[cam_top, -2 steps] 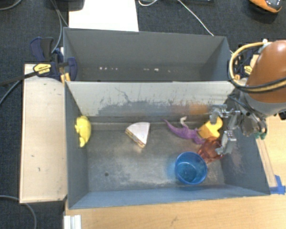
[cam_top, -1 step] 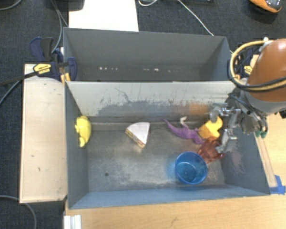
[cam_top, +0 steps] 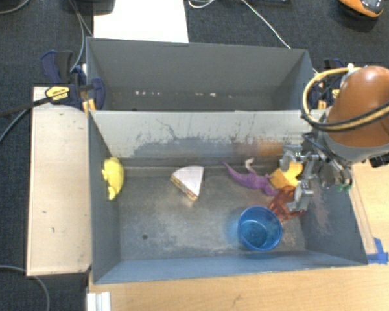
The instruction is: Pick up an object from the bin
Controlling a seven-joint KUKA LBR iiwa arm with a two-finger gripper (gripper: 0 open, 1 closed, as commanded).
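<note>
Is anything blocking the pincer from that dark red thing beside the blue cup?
Nothing visible does: the pincer sits right at the dark red thing. The blue cup and a yellow-orange piece crowd beside it.

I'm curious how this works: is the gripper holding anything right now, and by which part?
It cannot be told. The gripper sits right by a dark red toy and a yellow-orange one, but no hold shows.

A small dark-red toy [cam_top: 282,206] lies on the bin [cam_top: 168,229] floor at the right, just beside the blue cup [cam_top: 259,229].
</note>
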